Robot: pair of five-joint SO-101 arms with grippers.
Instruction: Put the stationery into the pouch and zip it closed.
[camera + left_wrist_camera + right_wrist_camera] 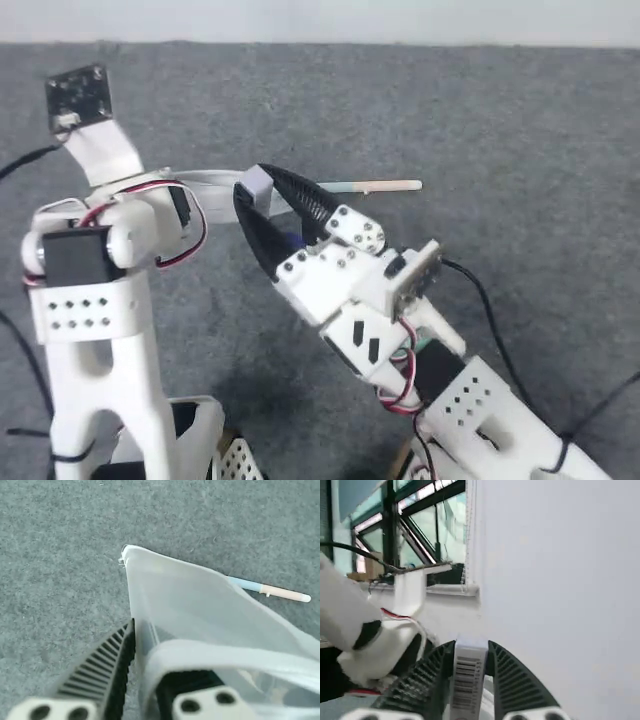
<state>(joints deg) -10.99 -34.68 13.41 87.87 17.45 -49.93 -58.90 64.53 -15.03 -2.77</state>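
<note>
A translucent white pouch [200, 605] is held up over the grey carpet, and my left gripper [142, 675] is shut on its near edge. In the high view the pouch [212, 182] shows as a pale strip to the right of the left gripper. My right gripper [252, 188] hangs over the pouch's end, pointing up and away, shut on a small grey-white eraser [258, 181]. The eraser's barcode label [467, 680] shows between the black fingers [512, 675]. A pale blue and cream pen [370, 186] lies on the carpet just past the pouch, and it appears again [270, 591] beyond the pouch's far side.
Grey carpet [520, 120] covers the table, with open room at the back and right. The left arm's white body [90, 300] stands at the front left. A black cable [490, 310] trails beside the right arm.
</note>
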